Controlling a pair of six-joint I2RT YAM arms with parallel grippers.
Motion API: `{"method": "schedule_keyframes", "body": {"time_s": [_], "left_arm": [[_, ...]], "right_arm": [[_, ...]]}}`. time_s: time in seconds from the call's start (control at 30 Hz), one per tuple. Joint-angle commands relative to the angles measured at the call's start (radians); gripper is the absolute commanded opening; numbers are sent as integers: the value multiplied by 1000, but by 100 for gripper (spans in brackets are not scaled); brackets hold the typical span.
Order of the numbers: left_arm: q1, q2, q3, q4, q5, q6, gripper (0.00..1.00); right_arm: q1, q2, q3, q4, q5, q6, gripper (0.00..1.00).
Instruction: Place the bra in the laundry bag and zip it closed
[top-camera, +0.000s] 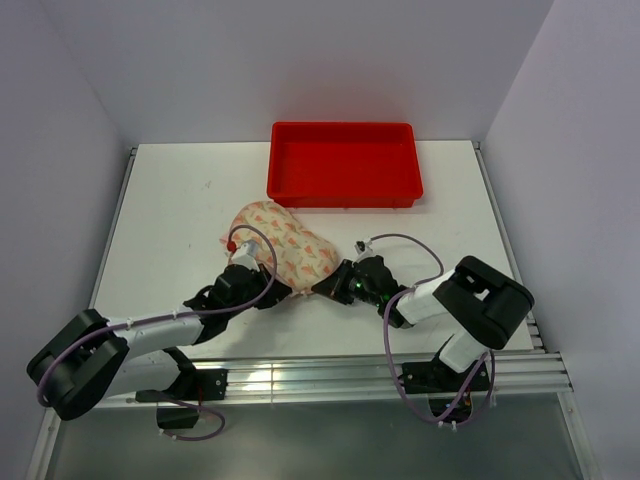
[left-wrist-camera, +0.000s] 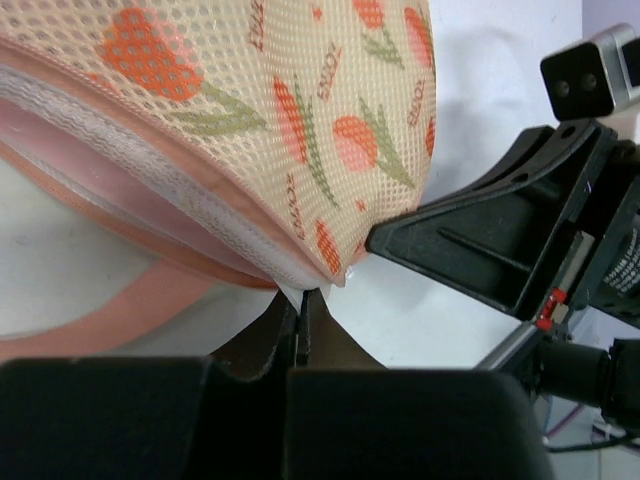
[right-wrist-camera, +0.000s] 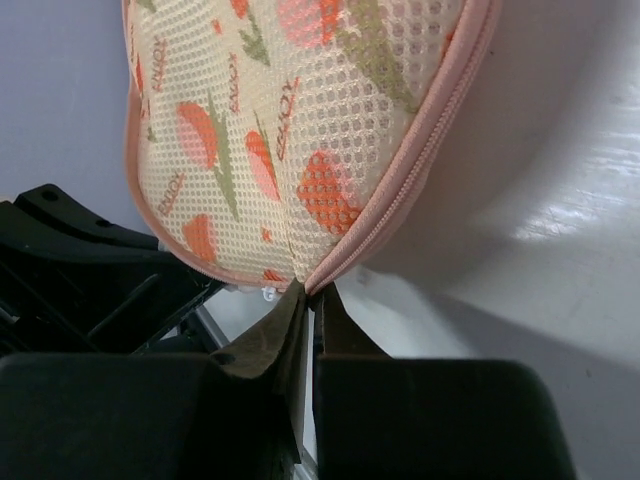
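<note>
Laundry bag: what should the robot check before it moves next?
1. Left fingers shut on the laundry bag edge: ok.
2. Right fingers shut on the bag's end: ok.
3. The bra is inside: cannot tell.
4. The zip is closed all the way round: cannot tell.
5. Bag resting on the table: ok.

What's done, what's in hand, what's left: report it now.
Done, probably: no bra lies on the table, and the laundry bag looks stuffed. In hand: the left gripper and right gripper are each pinched shut on the bag's near edge. Left: the zip; it looks shut in the right wrist view, elsewhere I cannot tell.
</note>
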Motion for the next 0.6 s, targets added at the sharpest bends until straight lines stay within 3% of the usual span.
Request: {"method": "schedule_keyframes", "body": {"time_s": [0.0, 0.33, 0.57], "left_arm": [[-3, 6, 44, 59, -77, 41, 0], [-8, 41, 30, 188, -276, 43, 0], [-70, 213, 61, 334, -251, 2, 0]], "right_arm": [[-6, 14, 19, 99, -14, -8, 1], [-4, 8, 36, 65, -228, -61, 0], [-4, 40, 108, 33, -274, -86, 0]]}}
